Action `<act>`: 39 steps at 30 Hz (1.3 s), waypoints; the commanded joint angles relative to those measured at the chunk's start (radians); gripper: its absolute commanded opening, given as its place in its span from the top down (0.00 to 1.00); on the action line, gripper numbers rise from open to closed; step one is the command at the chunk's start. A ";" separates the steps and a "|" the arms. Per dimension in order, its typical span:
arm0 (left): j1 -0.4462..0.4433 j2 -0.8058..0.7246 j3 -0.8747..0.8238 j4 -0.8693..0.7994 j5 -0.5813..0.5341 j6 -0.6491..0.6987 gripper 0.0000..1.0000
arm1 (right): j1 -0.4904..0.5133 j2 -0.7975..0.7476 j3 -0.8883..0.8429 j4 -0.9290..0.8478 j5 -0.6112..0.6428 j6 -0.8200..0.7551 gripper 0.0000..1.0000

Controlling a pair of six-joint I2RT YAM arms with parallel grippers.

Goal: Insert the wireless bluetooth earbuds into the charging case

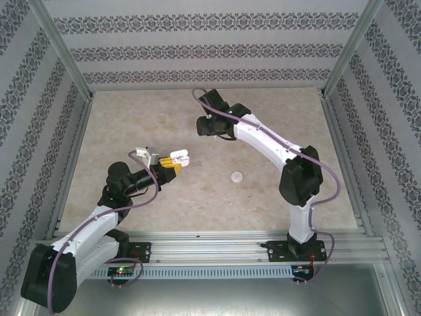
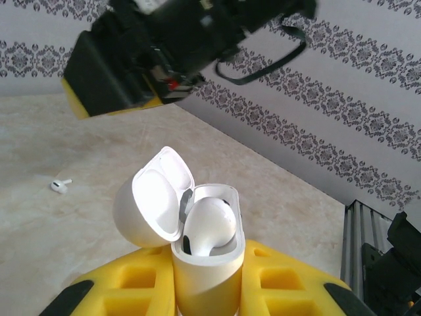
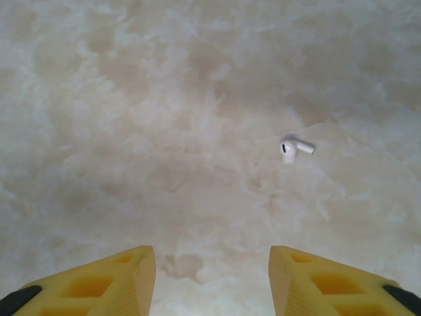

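Your left arm (image 1: pixel 99 217) reaches toward the middle of the beige marbled bench (image 1: pixel 131 118). Its left jaws are clamped on the small glossy white rounded charging case (image 2: pixel 207 276), one yellow jaw on either side of the body. In the top view the case (image 1: pixel 181 157) shows at the tips of those jaws, left of the bench's centre.

From your left wrist camera the case stands upright with its rounded lid (image 2: pixel 152 201) hinged open and leaning to the left. One tiny white plastic earbud (image 2: pixel 209 224) sits in the case, its bulb rising above the rim.

Your right arm (image 1: pixel 276 148) stretches over the far half of the bench with the right jaws pointing down. They are spread wide, with only bare bench between them. The second tiny white earbud (image 3: pixel 295 147) lies on the bench beyond the jaws and to the right of the gap, touching neither jaw. Your left wrist camera shows that same loose earbud (image 2: pixel 60 185) on the bench, well apart from the case.

A flat round white disc (image 1: pixel 236 176) lies on the bench between the two arms, to the right of the case.
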 commanded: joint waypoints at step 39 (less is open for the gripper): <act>0.008 0.085 -0.025 0.070 0.051 0.013 0.86 | -0.168 0.507 0.377 -0.222 -0.288 -0.162 0.44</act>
